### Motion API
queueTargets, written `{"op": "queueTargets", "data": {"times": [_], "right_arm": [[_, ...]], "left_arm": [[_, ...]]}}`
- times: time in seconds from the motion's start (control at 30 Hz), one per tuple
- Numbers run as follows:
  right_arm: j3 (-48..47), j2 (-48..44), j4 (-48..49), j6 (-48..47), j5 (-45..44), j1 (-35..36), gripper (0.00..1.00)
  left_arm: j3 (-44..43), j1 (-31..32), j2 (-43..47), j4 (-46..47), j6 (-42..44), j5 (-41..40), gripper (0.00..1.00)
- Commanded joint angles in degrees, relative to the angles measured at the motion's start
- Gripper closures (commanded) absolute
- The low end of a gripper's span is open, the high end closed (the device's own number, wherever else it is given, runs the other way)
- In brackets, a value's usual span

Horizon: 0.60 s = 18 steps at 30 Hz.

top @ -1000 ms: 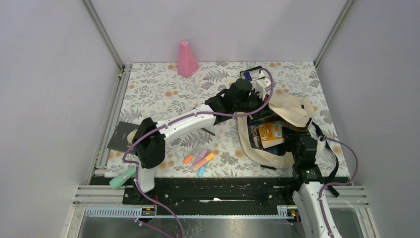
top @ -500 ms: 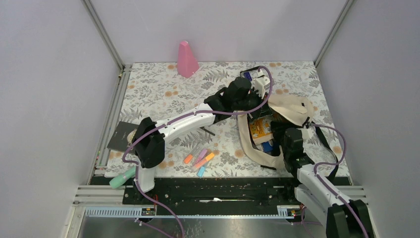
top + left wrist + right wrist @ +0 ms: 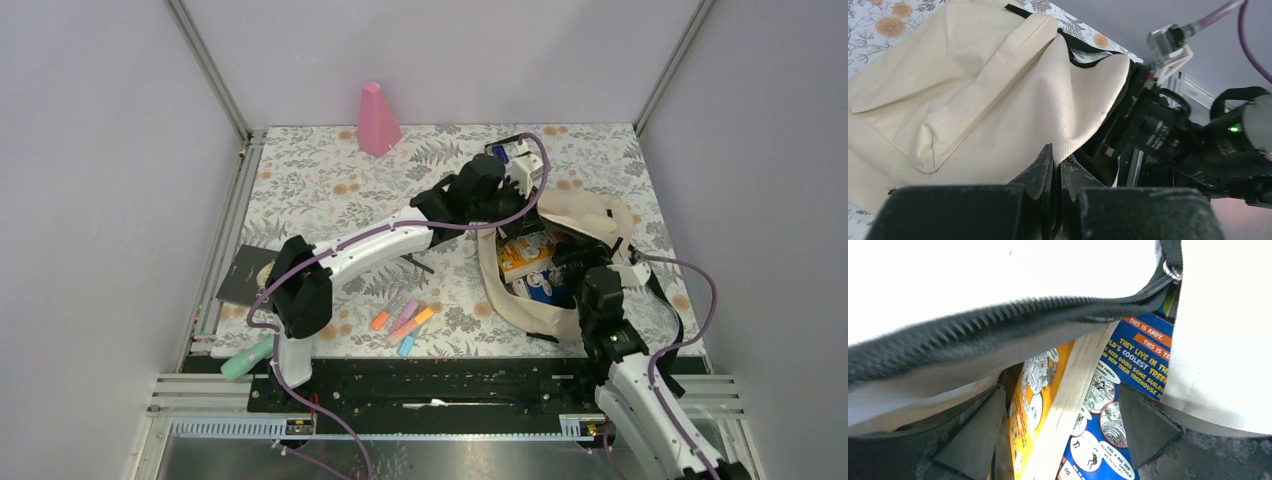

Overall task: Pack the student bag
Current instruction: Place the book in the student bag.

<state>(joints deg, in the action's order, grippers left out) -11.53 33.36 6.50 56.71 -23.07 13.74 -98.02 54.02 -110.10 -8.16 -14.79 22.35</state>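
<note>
Packing books. Left hand [image 3: 1059, 162] pinched shut on large cream fabric backpack [image 3: 963, 95] rim. Right hand [image 3: 1068, 425] spread wide, empty, over colourful paperback books [image 3: 1113, 390] inside backpack. Next: reach down into backpack with right hand.

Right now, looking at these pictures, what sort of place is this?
Probably a robot test cell in a lab, not a classroom: plain grey panels on aluminium posts wall it in, two arms are bolted to a black rail, and the floral tabletop is staged with a student bag and highlighters.
</note>
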Motion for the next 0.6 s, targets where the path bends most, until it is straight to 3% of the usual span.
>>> {"op": "queueTargets", "data": {"times": [0.0, 0.23, 0.3, 0.4, 0.57], "right_arm": [[-2.43, -7.93, -11.19, -4.00, -4.44, 0.24, 0.11], [-5.45, -23.10, -26.87, -8.18, -5.12, 0.26, 0.13], [-7.25, -26.73, -31.48, -10.24, -5.82, 0.26, 0.12], [-9.94, -31.25, -35.95, -14.81, -5.68, 0.24, 0.09], [-14.62, -33.01, -41.06, -23.36, -6.17, 0.24, 0.02]], "left_arm": [[-0.83, -0.81, 3.47, 2.92, 0.70, 1.22, 1.00], [2.49, -1.44, 5.58, 4.10, 0.49, -0.80, 0.99], [2.52, -1.61, 5.87, 3.00, 0.79, -1.09, 0.85], [4.13, -1.60, 7.84, 2.43, 1.11, -2.30, 0.51], [9.80, -1.58, 15.35, -2.12, 3.91, -8.46, 0.30]]}}
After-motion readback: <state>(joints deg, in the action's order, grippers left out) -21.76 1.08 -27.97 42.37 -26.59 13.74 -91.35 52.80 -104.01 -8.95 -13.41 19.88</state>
